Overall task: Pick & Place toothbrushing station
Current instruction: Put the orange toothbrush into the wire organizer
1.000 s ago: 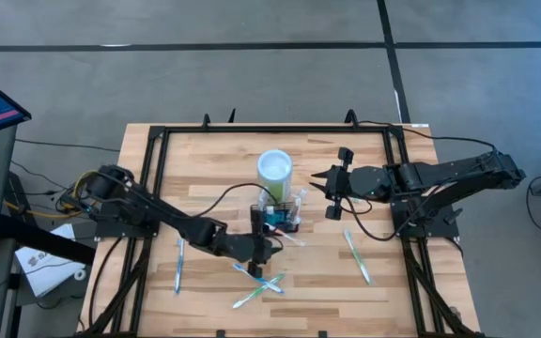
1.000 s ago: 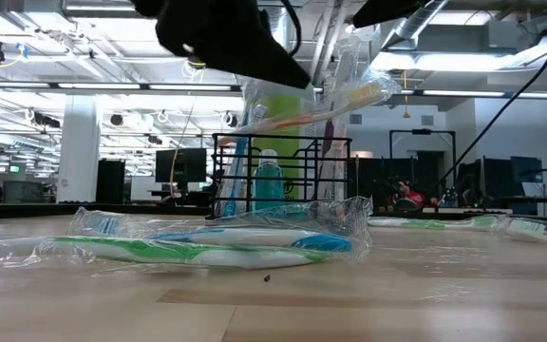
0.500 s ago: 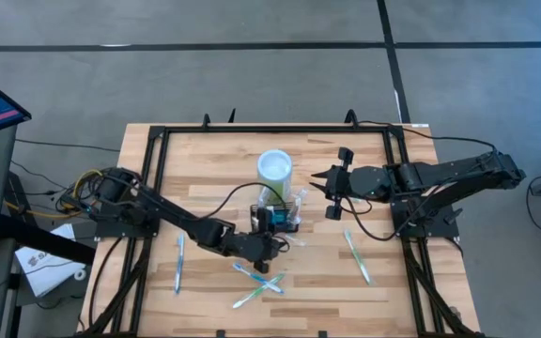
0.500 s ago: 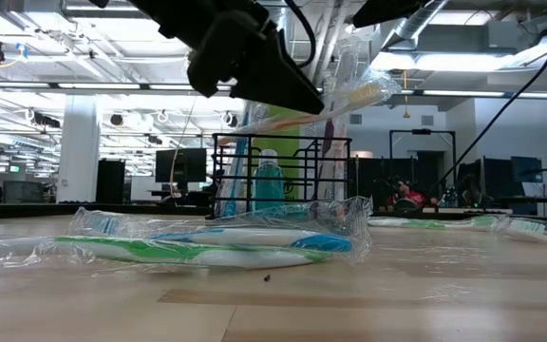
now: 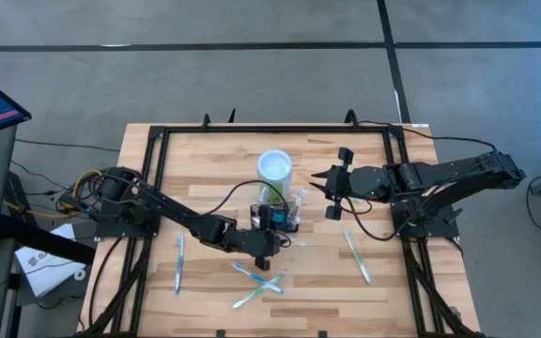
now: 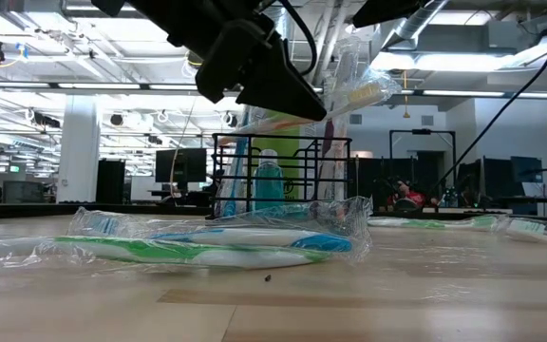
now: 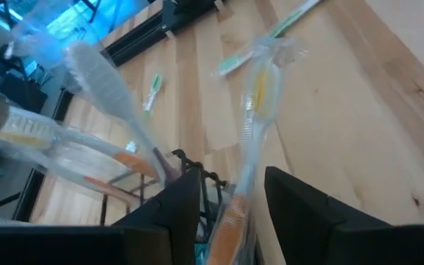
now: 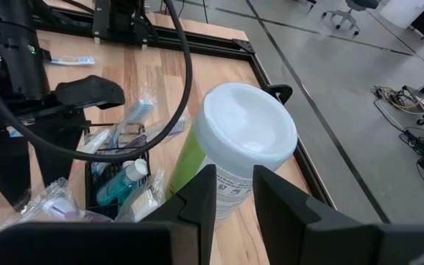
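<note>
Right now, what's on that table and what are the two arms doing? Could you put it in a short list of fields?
Caddy: black wire-mesh caddy mid-table, wrapped toothbrushes and a small blue bottle inside
Canister: green-and-white canister right behind the caddy
Loose items: wrapped toothbrushes on the wooden table
Left gripper: at the caddy, fingers either side of a wrapped toothbrush
Right gripper: waiting right of the canister

A dark gripper reaches in from the upper left of the frame, its tip above the black wire caddy at centre. A wrapped orange brush slants up out of the caddy toward the upper right, and a teal bottle stands inside. In the foreground, wrapped brushes lie across the counter. More brushes lie at far right.
</note>
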You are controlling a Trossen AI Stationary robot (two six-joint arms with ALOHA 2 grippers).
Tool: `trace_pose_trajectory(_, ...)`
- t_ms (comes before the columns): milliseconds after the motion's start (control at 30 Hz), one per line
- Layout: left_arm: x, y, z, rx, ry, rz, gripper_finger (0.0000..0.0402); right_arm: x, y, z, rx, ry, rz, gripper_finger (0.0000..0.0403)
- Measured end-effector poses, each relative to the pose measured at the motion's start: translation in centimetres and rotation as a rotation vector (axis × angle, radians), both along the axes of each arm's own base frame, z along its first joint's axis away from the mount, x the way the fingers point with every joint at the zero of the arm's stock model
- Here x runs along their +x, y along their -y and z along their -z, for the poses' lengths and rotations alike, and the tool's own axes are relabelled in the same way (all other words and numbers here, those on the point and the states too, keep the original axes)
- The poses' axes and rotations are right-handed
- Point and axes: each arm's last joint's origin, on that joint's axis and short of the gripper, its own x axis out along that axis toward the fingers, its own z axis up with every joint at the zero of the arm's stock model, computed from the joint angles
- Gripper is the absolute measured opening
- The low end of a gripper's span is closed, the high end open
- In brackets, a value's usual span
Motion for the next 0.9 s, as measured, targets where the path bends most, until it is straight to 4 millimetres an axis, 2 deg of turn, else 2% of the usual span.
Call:
trace_pose_trajectory(233,0.08,-0.09,0.2,-0.014,-0.01,0.019,0.0109,0.0,0.0,0.0,0.0,0.0,0.0,0.0082)
trace_pose_trajectory(567,0.13,-0.23,0.19,-0.015,-0.008,0.016,0.0007,0.0,0.01,0.0,-0.001,-0.001,0.0,0.0082)
trace_pose_trajectory(900,0.07,-0.09,0.1,-0.014,-0.005,0.017,0.0001,0.0,0.0,0.0,-0.003,-0.001,-0.001,0.0082)
